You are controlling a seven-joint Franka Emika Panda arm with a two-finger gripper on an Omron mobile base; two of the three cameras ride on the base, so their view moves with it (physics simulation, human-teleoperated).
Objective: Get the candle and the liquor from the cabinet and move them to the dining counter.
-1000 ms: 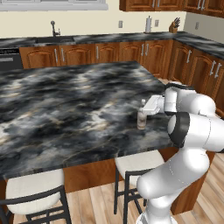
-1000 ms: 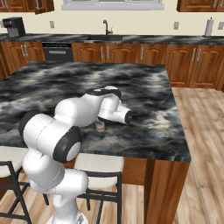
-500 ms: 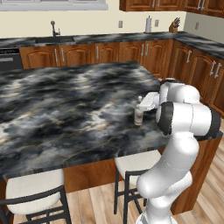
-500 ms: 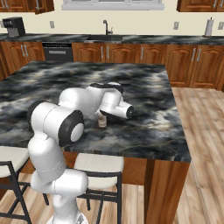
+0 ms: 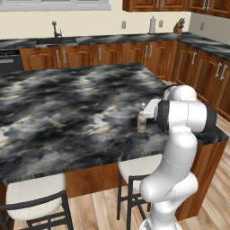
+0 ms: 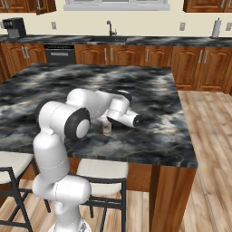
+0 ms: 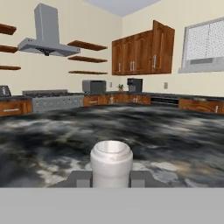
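The liquor [image 5: 141, 121] [image 6: 107, 128], a small clear bottle with a pale cap [image 7: 111, 161], is upright near the front right edge of the dining counter [image 5: 67, 108] [image 6: 149, 99] [image 7: 175, 140]. My gripper [image 5: 143, 109] [image 7: 111, 178] is shut on its neck, with a dark finger tip on each side of the cap. Whether the bottle's base touches the stone I cannot tell. Reddish-brown wall cabinets [image 7: 140, 50] hang on the far wall. The candle is out of view.
Cream-seated stools [image 5: 33, 195] [image 5: 139, 166] [image 6: 102, 170] are tucked under the counter's near edge. On the far worktop are a sink tap [image 6: 109, 27], a coffee machine [image 6: 15, 27] and a toaster [image 7: 93, 86]. Beside them is a stove under a range hood [image 7: 46, 41].
The arm's elbow has folded in closer to the hand and risen. The bottle has barely shifted on the counter and the gripper stays shut on it.
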